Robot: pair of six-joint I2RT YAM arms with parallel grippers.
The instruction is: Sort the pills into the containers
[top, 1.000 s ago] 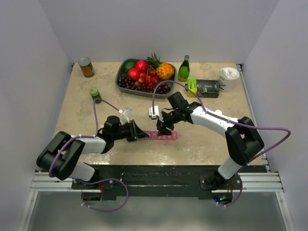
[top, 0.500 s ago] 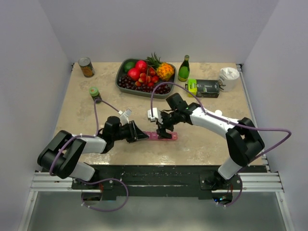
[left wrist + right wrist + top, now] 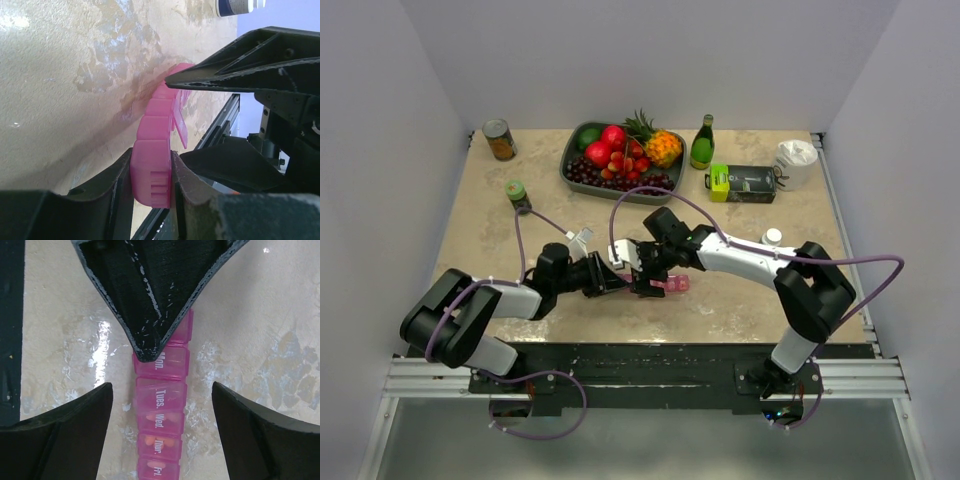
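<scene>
The pink pill organiser lies on the table near the front middle. My left gripper is shut on its left end; the left wrist view shows both pads pressing the end compartment, and one lid flap stands ajar. My right gripper hovers open above the strip, its fingers well apart either side of the strip's Tues and Wed compartments. Orange pills show in the Wed, Thur and Fri compartments. The Mon and Tues compartments look empty.
A fruit tray stands at the back, with a can, a green bottle, a dark box and a white cup. A green-capped jar stands at the left and a small white bottle at the right.
My right gripper has moved left along the strip, close to the left gripper. The left gripper has kept its hold and place.
</scene>
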